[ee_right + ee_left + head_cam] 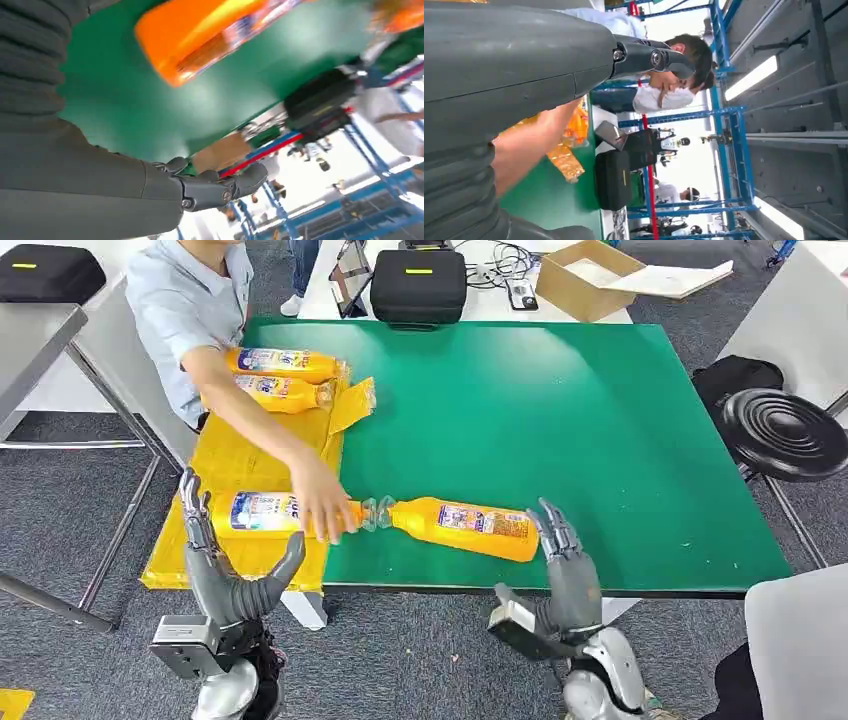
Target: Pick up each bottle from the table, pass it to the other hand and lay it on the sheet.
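Note:
An orange bottle (465, 525) lies on the green table (560, 410) near its front edge, cap pointing left. My right hand (565, 560) is open just behind the bottle's base, fingers raised beside it; the bottle (210, 35) also shows in the right wrist view. A second bottle (260, 512) lies on the yellow sheet (235, 455), and a person's hand (325, 505) grasps it at the neck. My left hand (225, 560) is open at the sheet's front edge, beside that bottle's base. Two more bottles (285, 365) (280, 393) lie at the sheet's far end.
The person stands at the table's far left, arm (250, 410) stretched across the sheet. A black case (418, 285) and a cardboard box (590, 275) sit on the table behind. A black stool (785, 430) stands to the right, a grey table (30, 340) to the left.

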{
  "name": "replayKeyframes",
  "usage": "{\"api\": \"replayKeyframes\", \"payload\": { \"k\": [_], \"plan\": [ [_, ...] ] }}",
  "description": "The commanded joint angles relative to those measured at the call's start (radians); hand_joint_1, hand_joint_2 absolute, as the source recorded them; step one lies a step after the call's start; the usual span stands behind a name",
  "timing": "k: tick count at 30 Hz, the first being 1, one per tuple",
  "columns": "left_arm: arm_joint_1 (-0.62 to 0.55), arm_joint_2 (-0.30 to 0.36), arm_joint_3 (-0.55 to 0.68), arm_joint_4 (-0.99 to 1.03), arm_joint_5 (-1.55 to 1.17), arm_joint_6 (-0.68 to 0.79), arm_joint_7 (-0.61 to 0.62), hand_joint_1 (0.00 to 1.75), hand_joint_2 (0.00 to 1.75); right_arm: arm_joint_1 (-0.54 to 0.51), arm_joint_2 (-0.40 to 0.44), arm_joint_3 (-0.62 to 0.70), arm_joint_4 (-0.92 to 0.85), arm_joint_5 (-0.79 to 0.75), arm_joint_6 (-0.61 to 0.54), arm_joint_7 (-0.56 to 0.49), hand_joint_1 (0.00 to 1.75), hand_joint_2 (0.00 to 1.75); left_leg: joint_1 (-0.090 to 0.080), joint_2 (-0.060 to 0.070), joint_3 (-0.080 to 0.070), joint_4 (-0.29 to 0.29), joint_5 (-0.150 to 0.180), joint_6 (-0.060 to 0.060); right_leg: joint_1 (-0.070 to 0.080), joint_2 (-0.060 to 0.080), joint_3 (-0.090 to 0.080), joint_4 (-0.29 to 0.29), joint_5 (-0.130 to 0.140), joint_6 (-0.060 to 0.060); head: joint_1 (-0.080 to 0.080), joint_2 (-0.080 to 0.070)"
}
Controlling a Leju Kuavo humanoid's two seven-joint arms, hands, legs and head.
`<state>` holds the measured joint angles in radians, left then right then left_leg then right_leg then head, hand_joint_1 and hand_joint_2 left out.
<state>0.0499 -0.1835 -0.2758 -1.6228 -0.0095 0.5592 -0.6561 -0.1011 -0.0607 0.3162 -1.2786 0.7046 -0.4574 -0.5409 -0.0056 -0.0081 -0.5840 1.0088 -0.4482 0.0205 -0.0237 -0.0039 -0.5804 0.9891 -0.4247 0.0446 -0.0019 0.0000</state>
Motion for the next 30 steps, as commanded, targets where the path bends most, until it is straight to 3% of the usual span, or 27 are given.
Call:
{"api": "replayKeyframes", "payload": {
  "k": [1, 13, 30],
  "plan": [
    [-0.075, 0.018, -0.038, 0.158, -0.045, 0.041, 0.073, 0.00, 1.75, -0.286, 0.044, -0.040, 0.462, 0.005, 0.003, 0.043, 0.00, 1.75, 0.001, 0.005, 0.004, -0.002, 0.000, -0.002, 0.001, 0.004, 0.003, -0.002, 0.002, -0.002, 0.000, 0.000],
    [-0.107, 0.021, -0.062, 0.195, -0.046, 0.027, 0.104, 0.00, 1.75, -0.346, 0.087, -0.028, 0.626, -0.017, 0.037, 0.042, 0.00, 1.75, 0.002, 0.001, 0.004, -0.001, 0.000, -0.001, 0.002, 0.001, 0.003, -0.001, 0.001, -0.002, 0.000, 0.000],
    [-0.127, 0.019, -0.079, 0.215, -0.043, 0.014, 0.112, 0.00, 1.75, -0.359, 0.115, -0.021, 0.689, -0.042, 0.071, 0.019, 0.00, 1.75, 0.002, 0.001, 0.003, 0.000, 0.000, -0.001, 0.002, 0.001, 0.003, -0.001, 0.000, -0.002, 0.000, 0.000]
  ]
}}
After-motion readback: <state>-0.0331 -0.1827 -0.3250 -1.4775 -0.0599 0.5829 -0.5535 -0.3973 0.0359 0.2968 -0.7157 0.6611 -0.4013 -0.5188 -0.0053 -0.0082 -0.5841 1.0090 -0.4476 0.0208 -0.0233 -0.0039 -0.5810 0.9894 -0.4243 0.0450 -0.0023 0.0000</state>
